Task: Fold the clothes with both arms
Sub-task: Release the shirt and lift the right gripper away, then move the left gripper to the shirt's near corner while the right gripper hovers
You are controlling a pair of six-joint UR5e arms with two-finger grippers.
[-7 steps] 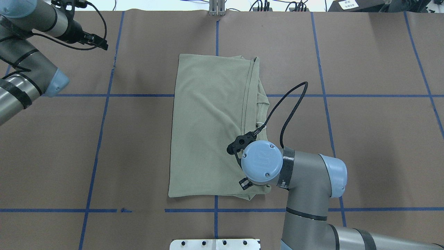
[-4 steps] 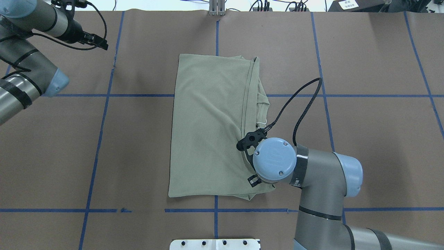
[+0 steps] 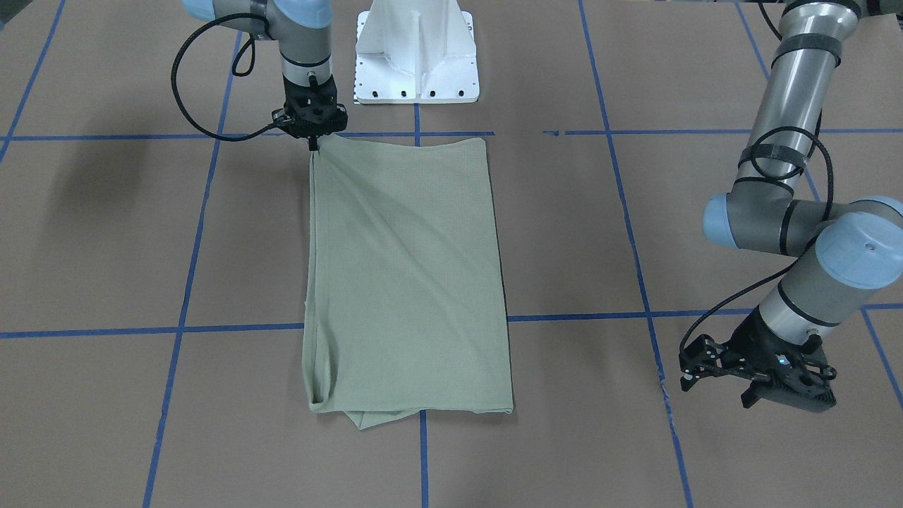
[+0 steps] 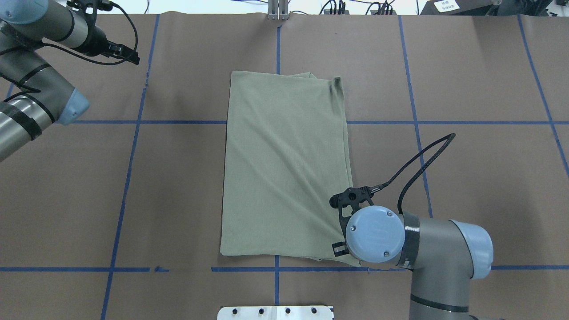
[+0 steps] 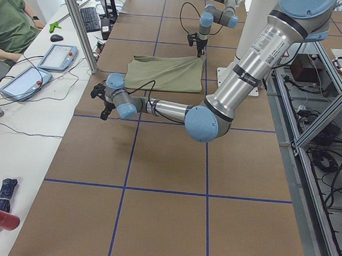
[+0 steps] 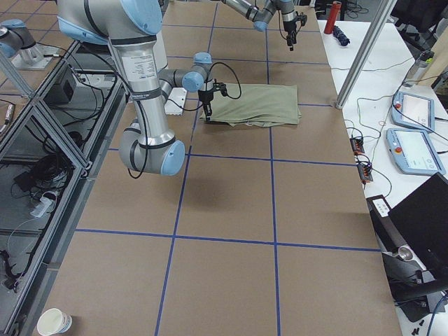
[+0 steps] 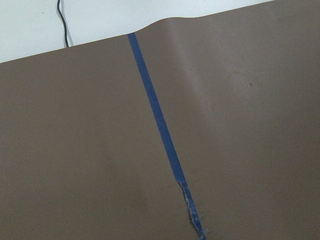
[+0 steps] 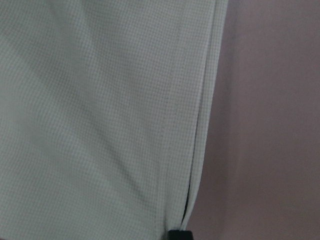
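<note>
The pale green shirt (image 4: 284,169) lies folded into a tall rectangle in the middle of the brown table, its top layer smooth with a few slanting creases. In the front-facing view my right gripper (image 3: 314,144) points straight down at the shirt's (image 3: 409,275) corner nearest the robot base, shut on the fabric there. The right wrist view shows the layered shirt edge (image 8: 202,125) running down into a black fingertip (image 8: 179,234). My left gripper (image 4: 131,55) hovers far off to the left over bare table, open and holding nothing. It also shows low in the front-facing view (image 3: 688,370).
The white pedestal base (image 3: 416,56) stands just behind the shirt's near edge. Blue tape lines (image 4: 133,122) grid the table. The right arm's black cable (image 4: 422,155) loops out beside the shirt. A person (image 5: 10,22) and tablets (image 5: 57,56) are at a side desk.
My right gripper has moved right and back toward the robot base, dragging the shirt's top layer with it. That layer now covers the collar and inner fold. The left arm has not moved.
</note>
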